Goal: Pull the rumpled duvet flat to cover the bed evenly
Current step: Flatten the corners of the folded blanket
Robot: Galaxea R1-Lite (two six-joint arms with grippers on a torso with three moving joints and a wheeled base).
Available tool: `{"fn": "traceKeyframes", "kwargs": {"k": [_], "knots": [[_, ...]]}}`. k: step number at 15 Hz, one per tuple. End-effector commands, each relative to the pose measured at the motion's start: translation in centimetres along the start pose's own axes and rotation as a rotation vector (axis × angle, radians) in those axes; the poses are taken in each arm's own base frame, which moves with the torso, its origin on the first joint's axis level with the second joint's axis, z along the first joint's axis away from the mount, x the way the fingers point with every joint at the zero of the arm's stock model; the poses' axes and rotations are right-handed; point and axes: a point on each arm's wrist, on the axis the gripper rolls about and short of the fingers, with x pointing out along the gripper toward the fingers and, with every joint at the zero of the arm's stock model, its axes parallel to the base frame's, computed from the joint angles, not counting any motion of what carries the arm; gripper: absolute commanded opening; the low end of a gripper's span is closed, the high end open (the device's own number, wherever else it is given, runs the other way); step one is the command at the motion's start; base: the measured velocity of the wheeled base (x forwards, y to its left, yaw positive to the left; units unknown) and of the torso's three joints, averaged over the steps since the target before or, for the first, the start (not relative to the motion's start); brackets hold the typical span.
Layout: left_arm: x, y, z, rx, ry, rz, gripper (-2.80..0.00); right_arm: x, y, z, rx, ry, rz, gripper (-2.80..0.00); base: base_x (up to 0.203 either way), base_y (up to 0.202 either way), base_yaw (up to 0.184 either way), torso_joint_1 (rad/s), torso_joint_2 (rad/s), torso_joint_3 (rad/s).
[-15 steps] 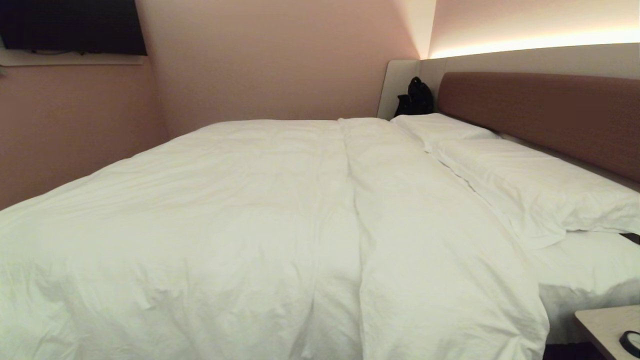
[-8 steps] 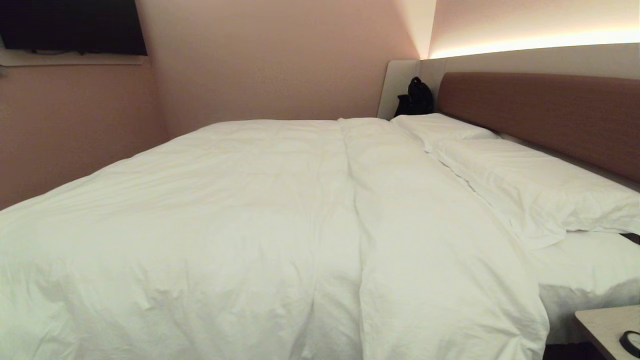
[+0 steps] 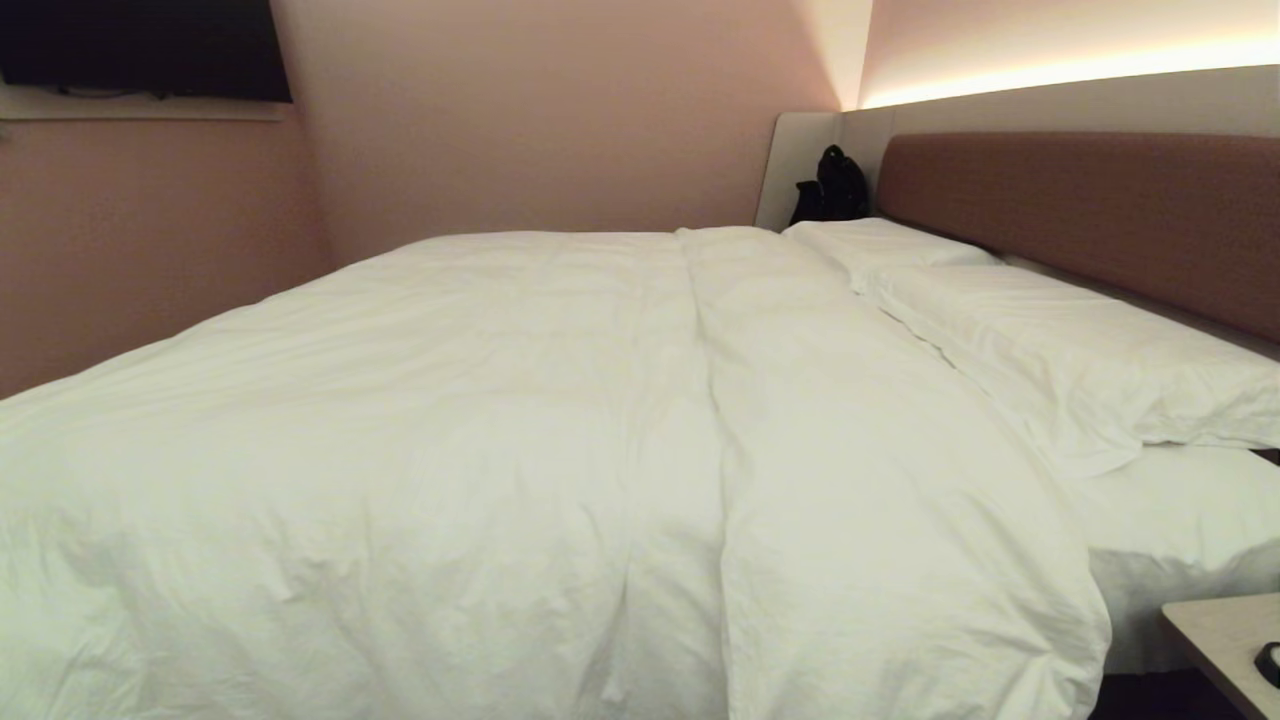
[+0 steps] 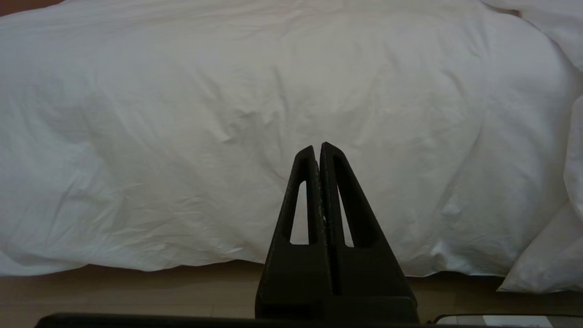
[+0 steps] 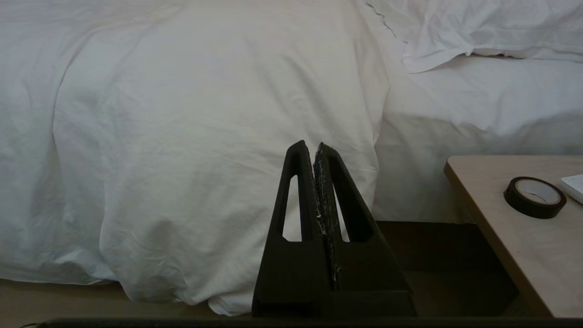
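The duvet (image 3: 520,440) is lying across nearly the whole bed (image 3: 1180,520), its puffy near edge hanging over the side closest to the robot. A long lengthwise fold is running from about 6 o'clock up to 12 o'clock in the head view, just right of the middle. Toward 3 o'clock the two pillows (image 3: 1060,350) are sitting against the headboard (image 3: 1090,210), and a strip of bare sheet is showing beside the duvet's right border.

Neither arm is showing in the head view. In its wrist view the left end effector (image 4: 317,152) is pointing at the overhanging edge at 12 o'clock, fingers pressed together and gripping nothing, clear of the cloth. The right end effector (image 5: 313,150) is likewise squeezed closed and empty, aimed at the duvet's corner where it is drooping toward the floor, with a small desk (image 5: 510,237) carrying a roll of tape (image 5: 534,197) off toward 3 o'clock. The right arm looks the nearer one to that uneven corner, so it is probably the better placed to start.

Compared with a second ago, the whole head view is sitting slightly differently: the headboard and wall screen (image 3: 140,50) are appearing higher, which reads as the camera tilting, not the bedding moving.
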Motion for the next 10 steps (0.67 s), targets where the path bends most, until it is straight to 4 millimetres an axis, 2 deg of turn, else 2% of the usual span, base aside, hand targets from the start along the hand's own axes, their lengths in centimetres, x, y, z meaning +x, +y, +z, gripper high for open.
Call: {"fn": "traceKeyframes", "kwargs": {"k": [1, 10], "knots": [[-0.01, 0.00, -0.01, 0.000, 0.000, 0.000, -2.80, 0.00, 0.00, -0.01, 0.000, 0.001, 0.001, -2.80, 0.000, 0.000, 0.000, -0.024, 0.08, 0.051], [0.00, 0.00, -0.01, 0.000, 0.001, 0.000, -2.80, -0.01, 0.00, -0.01, 0.000, -0.001, 0.000, -2.80, 0.000, 0.000, 0.000, -0.001, 0.01, 0.007]]}}
